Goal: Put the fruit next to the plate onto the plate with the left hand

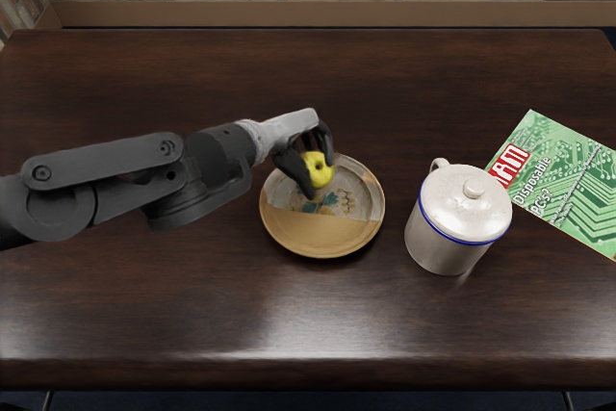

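Over the plate: your left hand (300, 152) has its dark fingers curled around the yellow fruit (317, 171), above the plate's (332, 238) back-left part; this view does not show whether the fruit touches the dish or hangs just above it.
Release risk: if you let go with a gap beneath, the round fruit may drop, roll across the shallow dish and go over the rim (it looks low).
Finger risk: fingers wrapped low around the fruit could drag it back over the left edge as you withdraw, so spread them wide before lifting.
Plate risk: pressing down near the rim might tilt the plate or slide it on the glossy table (192, 334).
Pot: a white lidded pot (457, 223) stands right of the plate, near but apart; a runaway fruit would likely meet it.
Magazine: a green magazine (560, 185) lies at the far right, well apart.
In the way: neither thing sits between your arm and the plate.
Right hand: out of view.
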